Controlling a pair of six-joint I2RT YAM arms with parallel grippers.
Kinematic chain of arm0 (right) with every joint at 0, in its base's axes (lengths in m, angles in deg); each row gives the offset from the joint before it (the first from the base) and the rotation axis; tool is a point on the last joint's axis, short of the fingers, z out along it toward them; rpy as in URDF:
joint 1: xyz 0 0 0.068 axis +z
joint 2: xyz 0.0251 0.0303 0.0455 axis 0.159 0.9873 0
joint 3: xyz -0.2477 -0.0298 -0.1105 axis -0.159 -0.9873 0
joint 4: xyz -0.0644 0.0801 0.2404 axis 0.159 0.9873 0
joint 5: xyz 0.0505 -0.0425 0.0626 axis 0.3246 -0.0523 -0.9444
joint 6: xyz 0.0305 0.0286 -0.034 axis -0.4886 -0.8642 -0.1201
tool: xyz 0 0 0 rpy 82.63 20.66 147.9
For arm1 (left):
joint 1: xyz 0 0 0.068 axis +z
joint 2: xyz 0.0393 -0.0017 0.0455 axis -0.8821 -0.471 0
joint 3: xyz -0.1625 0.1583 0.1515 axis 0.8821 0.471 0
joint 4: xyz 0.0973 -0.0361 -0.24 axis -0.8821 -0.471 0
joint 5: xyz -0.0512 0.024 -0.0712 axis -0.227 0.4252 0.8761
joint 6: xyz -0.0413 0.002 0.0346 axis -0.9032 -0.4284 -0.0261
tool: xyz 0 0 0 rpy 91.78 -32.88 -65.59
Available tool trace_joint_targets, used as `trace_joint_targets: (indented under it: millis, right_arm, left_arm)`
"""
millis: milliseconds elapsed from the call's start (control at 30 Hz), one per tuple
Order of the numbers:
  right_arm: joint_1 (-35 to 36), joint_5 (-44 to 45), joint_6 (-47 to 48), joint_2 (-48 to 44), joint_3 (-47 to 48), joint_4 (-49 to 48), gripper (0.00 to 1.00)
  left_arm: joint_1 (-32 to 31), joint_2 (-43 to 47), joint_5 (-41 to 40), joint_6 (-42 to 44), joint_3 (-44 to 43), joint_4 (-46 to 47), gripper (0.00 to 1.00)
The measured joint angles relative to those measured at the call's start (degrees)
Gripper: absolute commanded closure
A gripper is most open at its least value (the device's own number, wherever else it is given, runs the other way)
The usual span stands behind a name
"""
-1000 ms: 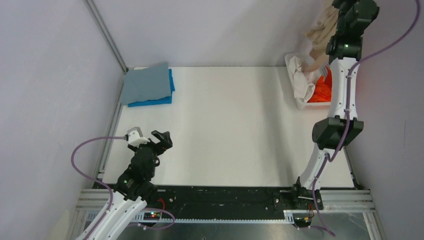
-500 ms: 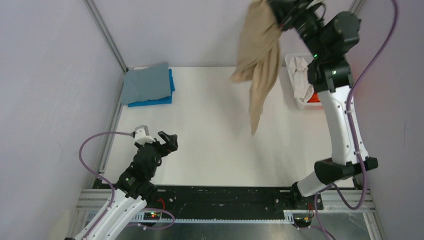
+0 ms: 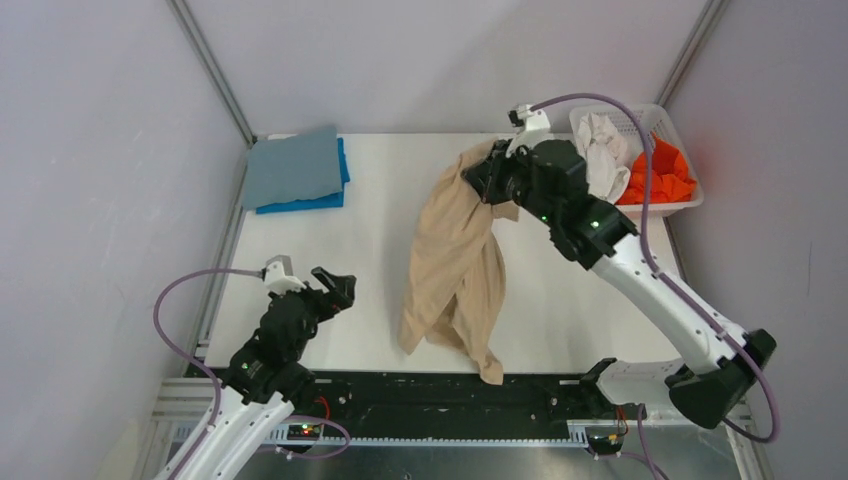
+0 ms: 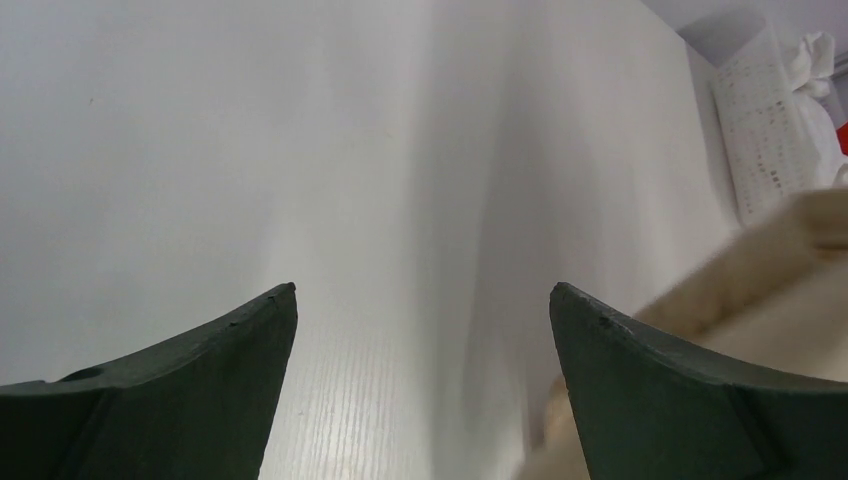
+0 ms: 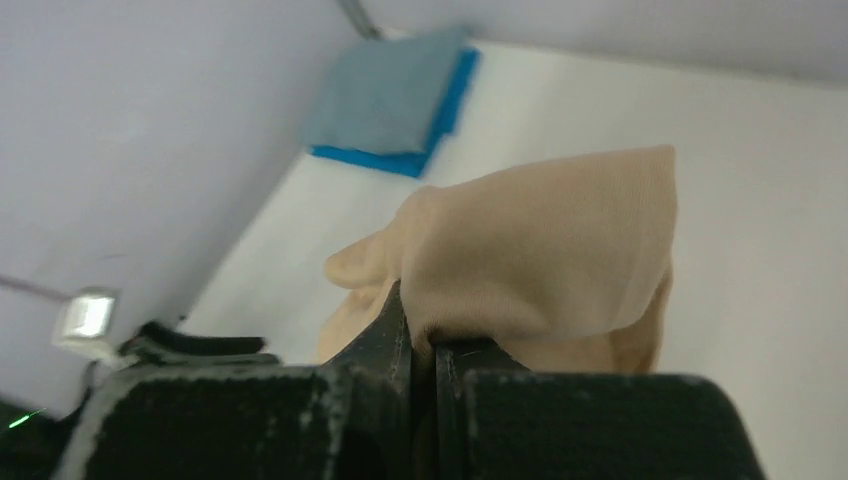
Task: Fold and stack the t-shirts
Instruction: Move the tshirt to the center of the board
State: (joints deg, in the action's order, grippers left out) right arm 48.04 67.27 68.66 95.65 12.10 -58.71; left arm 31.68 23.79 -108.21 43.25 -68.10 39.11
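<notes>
Five t-shirts show in the overhead view, each of plain cloth in a single colour. The tan shirt is a soft beige with a fine knit. It is unfolded and drawn out into a long, twisted drape. Its upper end is bunched at the right gripper, whose fingers are clenched tight on a fold of the cloth, as the right wrist view shows close up. From there the shirt runs down toward the near edge. Its lower part hangs over the white table, and one narrow tail reaches the near edge.

The left gripper sits over the near-left part of the table with its fingers spread wide and nothing between them. Its wrist view shows bare tabletop, with tan cloth off to the right.

At the far-left corner the grey-blue shirt lies folded flat on top of the bright blue shirt, which peeks out along the right and near edges. At the far-right corner the white lattice basket holds the white shirt on its left side and the orange shirt on its right, both crumpled.
</notes>
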Motion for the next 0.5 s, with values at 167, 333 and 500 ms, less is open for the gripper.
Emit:
trace_joint_targets:
  millis: [167,333,500]
  right_arm:
    - [-0.7,8.3,-2.9,8.9,-1.8,2.0,1.0]
    - [-0.9,9.7,-4.2,30.5,4.7,1.6,0.74]
    - [-1.7,10.0,-3.4,50.4,20.3,7.3,0.04]
  left_arm:
    - [0.0,-1.3,-0.1,-2.8,-1.1,-3.0,0.0]
    - [0.0,-6.7,1.0,-4.5,-1.3,-4.1,0.0]
    - [-0.2,-13.1,4.8,-4.9,-2.0,-4.7,0.0]
